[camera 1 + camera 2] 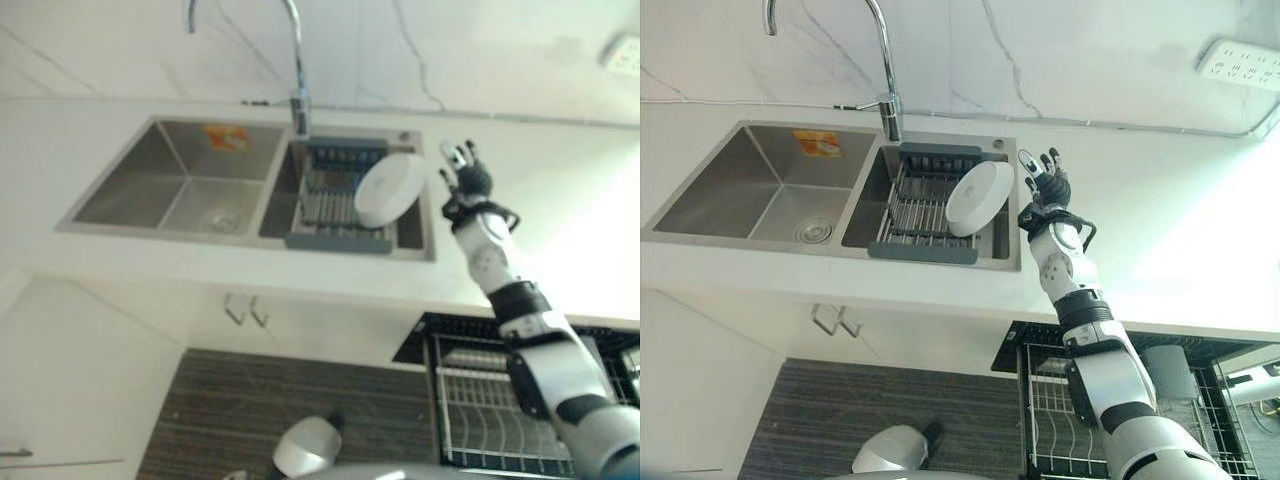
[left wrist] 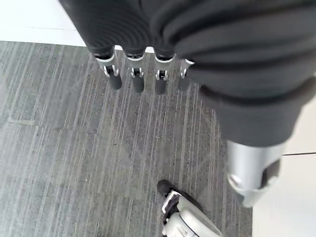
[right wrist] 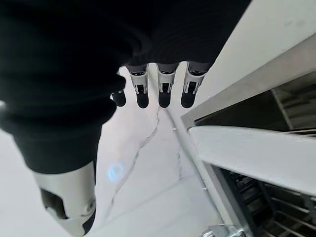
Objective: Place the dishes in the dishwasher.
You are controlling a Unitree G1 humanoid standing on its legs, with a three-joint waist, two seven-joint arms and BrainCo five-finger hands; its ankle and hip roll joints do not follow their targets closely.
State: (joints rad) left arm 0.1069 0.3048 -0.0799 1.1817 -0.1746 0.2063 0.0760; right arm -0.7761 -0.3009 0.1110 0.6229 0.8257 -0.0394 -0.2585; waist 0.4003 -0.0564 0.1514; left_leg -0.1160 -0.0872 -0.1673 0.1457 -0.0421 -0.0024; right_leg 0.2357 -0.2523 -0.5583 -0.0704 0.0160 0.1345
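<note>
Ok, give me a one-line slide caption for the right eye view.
Right hand open beside the white plate leaning in the sink's drying rack, with the dishwasher rack pulled out below.

Bare counter (image 1: 1160, 220) right of sink (image 1: 750, 190) — open room, plate (image 1: 978, 192) in rack (image 1: 925, 215) — tap (image 1: 885, 70) overhead

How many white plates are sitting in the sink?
1. The white plate leans in the drying rack in the sink's right basin. More could be hidden behind it.
</note>
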